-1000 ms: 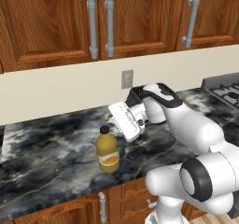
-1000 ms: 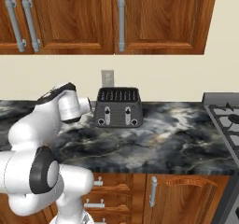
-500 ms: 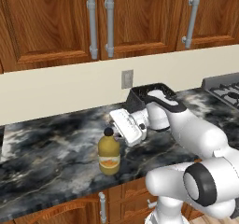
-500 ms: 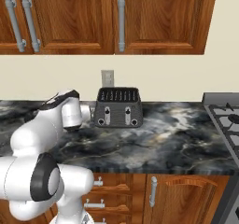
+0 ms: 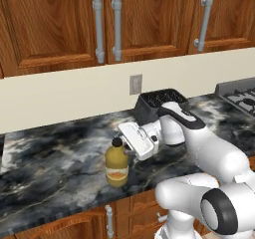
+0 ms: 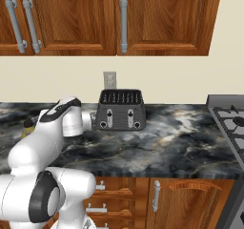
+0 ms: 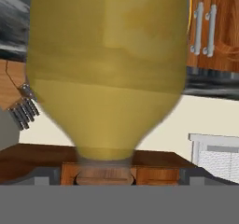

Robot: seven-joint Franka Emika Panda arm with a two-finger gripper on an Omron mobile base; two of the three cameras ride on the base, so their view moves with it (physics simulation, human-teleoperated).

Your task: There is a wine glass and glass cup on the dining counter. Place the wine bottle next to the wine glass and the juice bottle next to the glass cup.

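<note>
The juice bottle [image 5: 117, 166], squat and yellow-orange with a small black cap, stands upright on a marbled wall counter [image 5: 55, 158]. My gripper [image 5: 125, 151] is open and reaches in from the right at the height of the bottle's neck and shoulder, right against it. In the hand view the juice bottle [image 7: 107, 69] looms very close and appears upside down, with its neck at the bottom. A sliver of the juice bottle [image 6: 28, 124] peeks out behind my arm in the right base view. The wine bottle, wine glass, glass cup and dining counter are out of view.
A black toaster [image 5: 160, 102] [image 6: 120, 109] stands at the wall just right of my hand, under a wall socket [image 6: 110, 79]. A stove [image 6: 231, 120] borders the counter on the right. Wooden cabinets [image 5: 114, 19] hang above.
My hand has come down a little, from beside the bottle's cap to beside its neck. The bottle has moved slightly right and to the front.
</note>
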